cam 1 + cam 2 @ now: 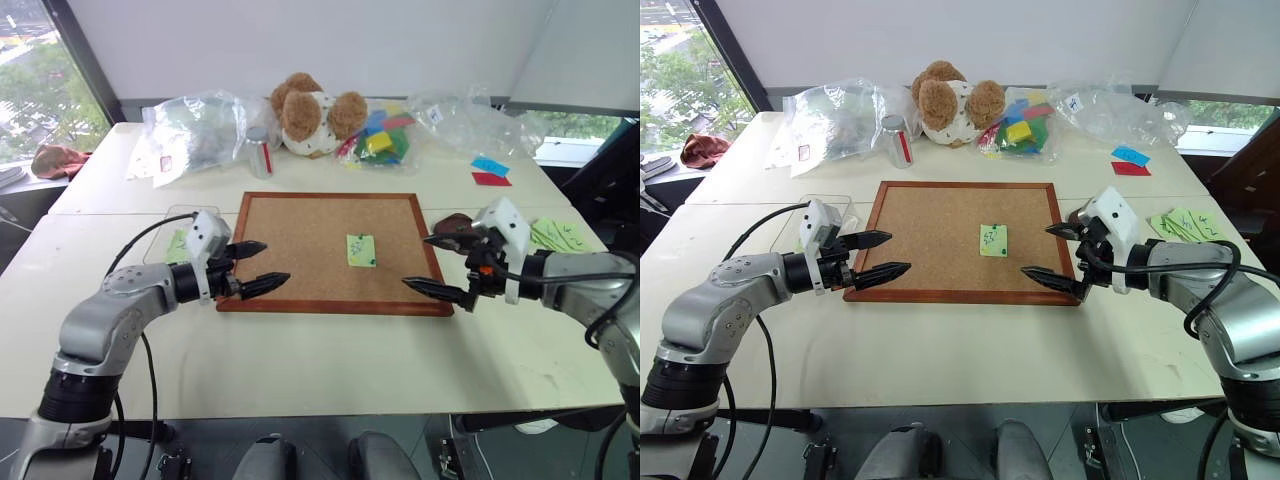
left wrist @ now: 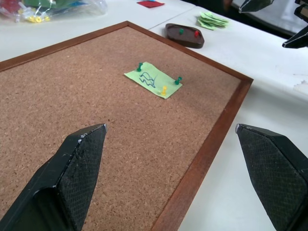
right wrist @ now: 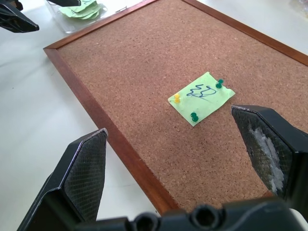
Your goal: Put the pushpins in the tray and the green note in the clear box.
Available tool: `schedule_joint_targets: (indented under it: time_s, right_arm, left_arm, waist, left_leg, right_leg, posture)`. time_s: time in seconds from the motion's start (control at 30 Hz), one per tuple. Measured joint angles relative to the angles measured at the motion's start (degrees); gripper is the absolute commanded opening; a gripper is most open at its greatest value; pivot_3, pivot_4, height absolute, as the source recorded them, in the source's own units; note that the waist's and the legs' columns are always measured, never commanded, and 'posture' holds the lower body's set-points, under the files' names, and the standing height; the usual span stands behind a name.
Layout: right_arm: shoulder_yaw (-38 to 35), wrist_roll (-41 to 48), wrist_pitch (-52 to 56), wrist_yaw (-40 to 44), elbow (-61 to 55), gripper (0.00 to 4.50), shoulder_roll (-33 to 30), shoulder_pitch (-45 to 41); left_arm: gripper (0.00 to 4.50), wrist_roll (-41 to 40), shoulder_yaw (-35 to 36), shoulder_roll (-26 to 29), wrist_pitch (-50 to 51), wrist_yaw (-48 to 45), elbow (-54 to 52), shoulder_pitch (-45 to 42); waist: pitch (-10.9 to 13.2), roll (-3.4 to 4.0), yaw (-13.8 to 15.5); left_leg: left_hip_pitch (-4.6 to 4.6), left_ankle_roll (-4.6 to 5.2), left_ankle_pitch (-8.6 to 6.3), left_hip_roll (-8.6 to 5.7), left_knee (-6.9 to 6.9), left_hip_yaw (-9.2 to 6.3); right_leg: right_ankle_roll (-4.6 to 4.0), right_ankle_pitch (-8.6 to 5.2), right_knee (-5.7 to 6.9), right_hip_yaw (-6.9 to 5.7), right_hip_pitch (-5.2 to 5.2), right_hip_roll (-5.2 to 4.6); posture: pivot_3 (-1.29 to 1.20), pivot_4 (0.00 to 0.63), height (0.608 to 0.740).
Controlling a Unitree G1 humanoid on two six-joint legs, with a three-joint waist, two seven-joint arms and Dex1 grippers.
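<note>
Left wrist view showed the green note [image 2: 153, 80] pinned to the corkboard [image 2: 86, 96] by three pushpins [image 2: 164, 90], so they had to come out first. Both the left gripper [image 1: 264, 266] and right gripper [image 1: 432, 265] hung with fingers spread wide, holding nothing.

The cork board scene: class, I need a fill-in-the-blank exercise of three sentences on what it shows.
1. The green note is pinned to the ____ board.
2. It is held by two green pushpins and one ____ pushpin.
3. Both the left gripper and the right gripper have their jaws ____.

Missing words: cork; yellow; open
</note>
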Motion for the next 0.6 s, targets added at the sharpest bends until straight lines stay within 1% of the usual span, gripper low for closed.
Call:
schedule_joint_targets:
  time_s: [0.1,0.6]
  right_arm:
    - [0.02,-0.01,0.0,-0.07,0.0,4.5,0.0,0.0]
    - [0.02,-0.23,-0.01,-0.54,0.01,4.5,0.0,0.16]
  left_arm:
    - [4.44,1.12,-0.06,-0.01,-0.41,0.57,0.07,-0.01]
    - [4.44,1.46,-0.38,-1.35,-0.68,1.08,1.02,-0.81]
  waist:
    - [0.0,0.0,0.0]
    - [0.0,0.0,0.0]
  left_leg:
    - [0.0,0.0,0.0,0.0,0.0,0.0]
    - [0.0,0.01,0.0,0.0,0.0,0.0]
  right_leg:
    - [0.0,0.0,0.0,0.0,0.0,0.0]
    - [0.0,0.0,0.0,0.0,0.0,0.0]
  posture:
    - [0.0,0.15,0.74]
    - [0.0,0.15,0.74]
